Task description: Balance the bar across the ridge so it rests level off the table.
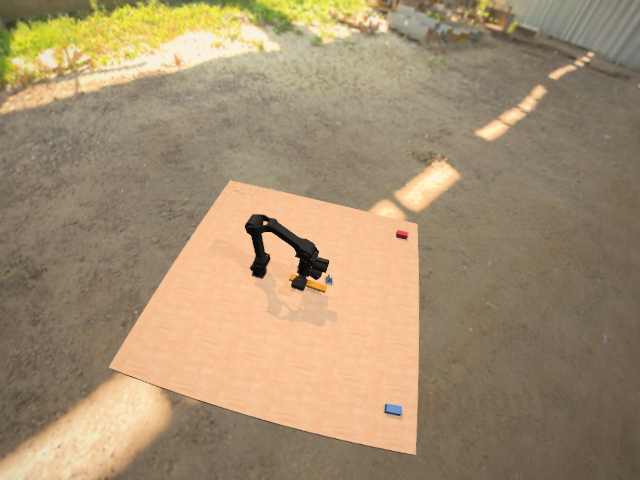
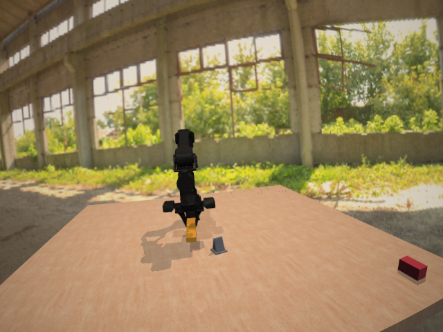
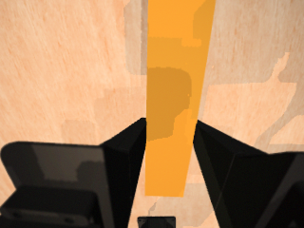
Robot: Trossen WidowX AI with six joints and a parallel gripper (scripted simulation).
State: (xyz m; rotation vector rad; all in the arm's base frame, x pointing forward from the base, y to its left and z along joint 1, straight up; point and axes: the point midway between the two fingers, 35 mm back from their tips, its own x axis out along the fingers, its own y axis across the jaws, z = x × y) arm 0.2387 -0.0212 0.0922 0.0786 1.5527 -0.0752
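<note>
My gripper (image 1: 300, 283) (image 2: 191, 225) (image 3: 169, 123) points down and is shut on the orange bar (image 1: 317, 285) (image 2: 191, 234) (image 3: 172, 52). The fingertips touch its two long sides, nearer one end. In the exterior view the bar hangs a little above the table (image 1: 232, 341) (image 2: 107, 286), with a shadow below its near end. It looks about level. The small grey ridge (image 1: 329, 280) (image 2: 218, 245) stands upright on the table beside the bar's far end from the arm base, with nothing on it. The ridge does not show in the wrist view.
A red block (image 1: 401, 234) (image 2: 411, 268) lies near one table corner. A blue block (image 1: 393, 409) lies near another corner, well away from the ridge. The arm's base stands behind the gripper.
</note>
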